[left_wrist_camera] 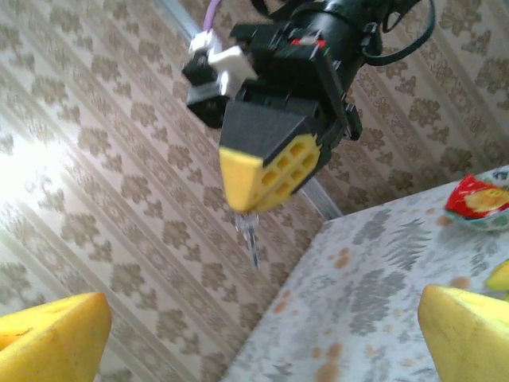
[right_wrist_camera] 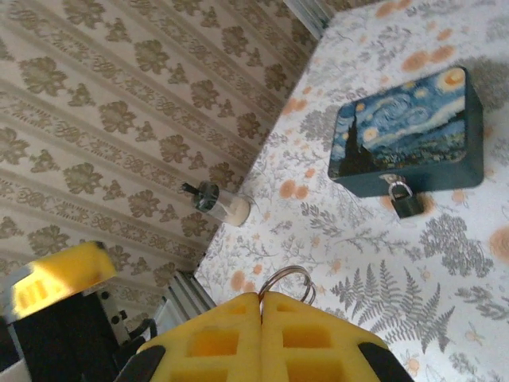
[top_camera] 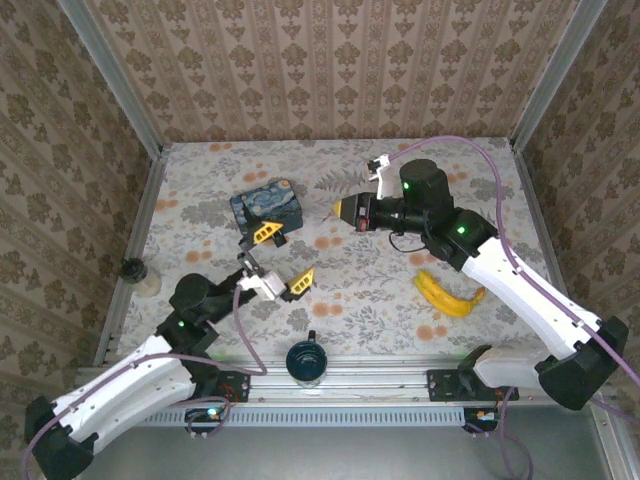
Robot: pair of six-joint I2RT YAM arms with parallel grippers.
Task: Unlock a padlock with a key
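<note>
Left gripper open beside the box, right gripper clamped on the key.
Nearest, well in front of the blue starry-night-printed rectangular box (top_camera: 266, 203), a dark blue round mug (top_camera: 305, 362) stands at the table's edge. Right of the box and nearer than it lies a yellow curved banana (top_camera: 448, 293). The left gripper (top_camera: 286, 257) sits just in front of the box, its yellow fingers (left_wrist_camera: 56, 338) spread wide with nothing between them. The tiny black squarish padlock (right_wrist_camera: 406, 201) hangs closed from the hasp on the box's front wall, touching it. Left of the box stands a small black-lidded glass jar (right_wrist_camera: 219, 203). Right of the box, the right gripper (top_camera: 343, 208) hangs above the table, fingers pressed together, pinching a small pale metal key (left_wrist_camera: 253, 243); the key's wire ring (right_wrist_camera: 288, 280) sticks out past the fingertips.
</note>
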